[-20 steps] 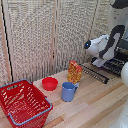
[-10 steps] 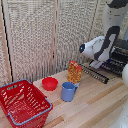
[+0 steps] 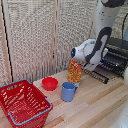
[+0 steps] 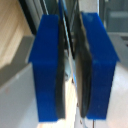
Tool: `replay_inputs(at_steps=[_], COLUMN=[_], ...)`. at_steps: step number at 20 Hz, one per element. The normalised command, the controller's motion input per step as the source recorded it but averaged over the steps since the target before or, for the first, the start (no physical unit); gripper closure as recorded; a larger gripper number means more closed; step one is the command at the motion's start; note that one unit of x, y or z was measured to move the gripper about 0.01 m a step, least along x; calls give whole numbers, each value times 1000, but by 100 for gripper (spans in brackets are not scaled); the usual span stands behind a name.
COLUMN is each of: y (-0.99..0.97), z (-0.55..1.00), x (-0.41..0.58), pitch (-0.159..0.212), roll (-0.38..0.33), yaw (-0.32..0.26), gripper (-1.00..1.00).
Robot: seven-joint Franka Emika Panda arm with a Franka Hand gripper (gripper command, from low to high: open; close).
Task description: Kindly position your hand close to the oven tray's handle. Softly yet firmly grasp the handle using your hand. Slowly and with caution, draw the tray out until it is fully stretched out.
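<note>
The black oven (image 3: 117, 52) stands at the exterior view's right edge, its dark door slab (image 3: 97, 75) folded down in front. The silvery oven tray (image 3: 111, 62) shows as thin bars at the oven's mouth. My hand (image 3: 94, 64) hangs from the white arm just in front of the oven, over the door slab. In the wrist view the two dark-blue fingers (image 4: 46, 65) stand close together, and the hand (image 4: 70, 70) is shut on a thin metal bar of the tray that runs through the narrow gap.
An orange-yellow box (image 3: 75, 72) stands just to the exterior view's left of the hand. A blue cup (image 3: 68, 91) and a red bowl (image 3: 49, 83) sit on the wooden table. A red basket (image 3: 22, 102) fills the lower left. A slatted screen stands behind.
The hand and wrist have moved toward the exterior view's left, away from the oven's mouth. The other things on the table have not moved.
</note>
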Motion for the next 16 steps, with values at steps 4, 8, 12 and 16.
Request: replay_inputs(at_steps=[4,8,12,16], y=[196,42,5,84], z=[44,27,249,597], x=[64,1,7,7], pitch=[5,7,1,0], roll=[-126,-99,-81,-15], yaw=[-16,6,0,-2], gripper=[-100,-100,-100,-100])
